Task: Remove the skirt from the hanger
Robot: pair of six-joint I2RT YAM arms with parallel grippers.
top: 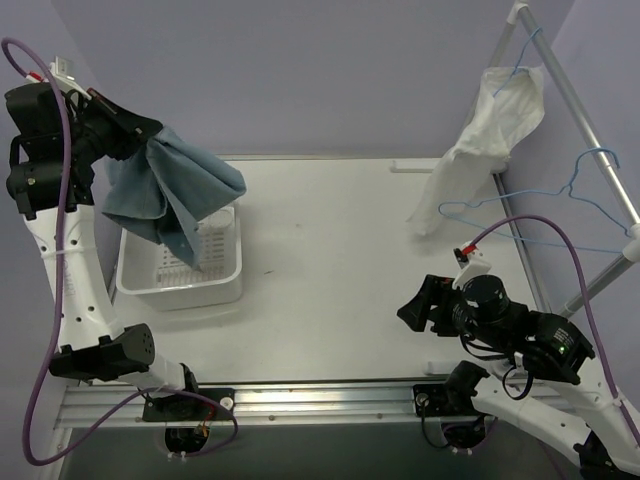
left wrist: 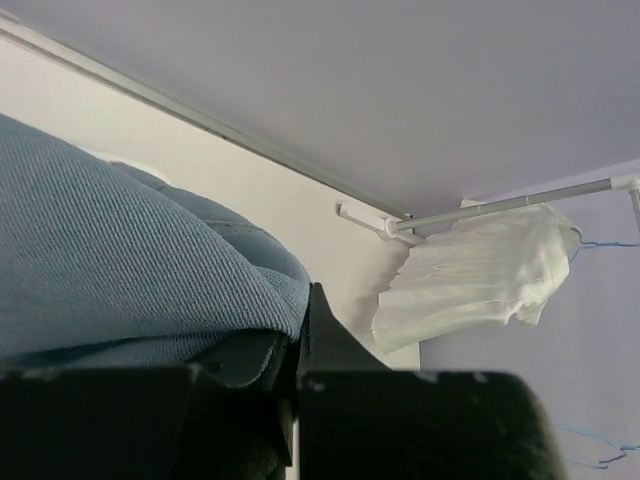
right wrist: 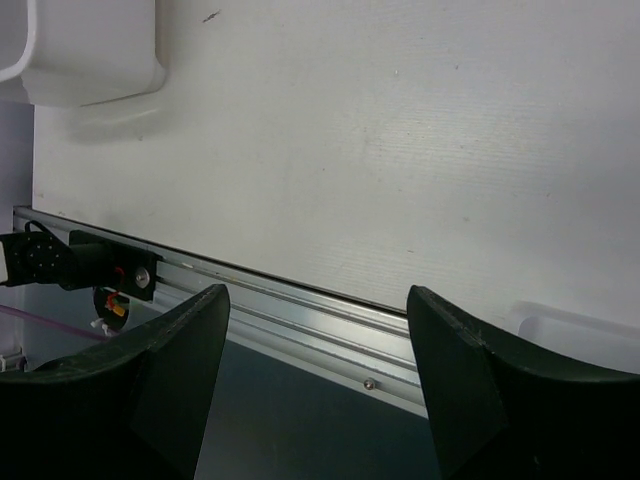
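My left gripper is raised high at the far left and shut on a blue denim skirt. The skirt hangs from it, free of any hanger, over a white basket. In the left wrist view the skirt fills the left side and is pinched in the closed jaws of the left gripper. An empty blue wire hanger hangs on the rack at the right. My right gripper is open and empty well above the table's front right; the right wrist view shows the right gripper with its jaws wide apart.
A white garment hangs on another blue hanger from the slanted rack rail at the back right; it also shows in the left wrist view. The basket's corner shows in the right wrist view. A metal rail runs along the table's front.
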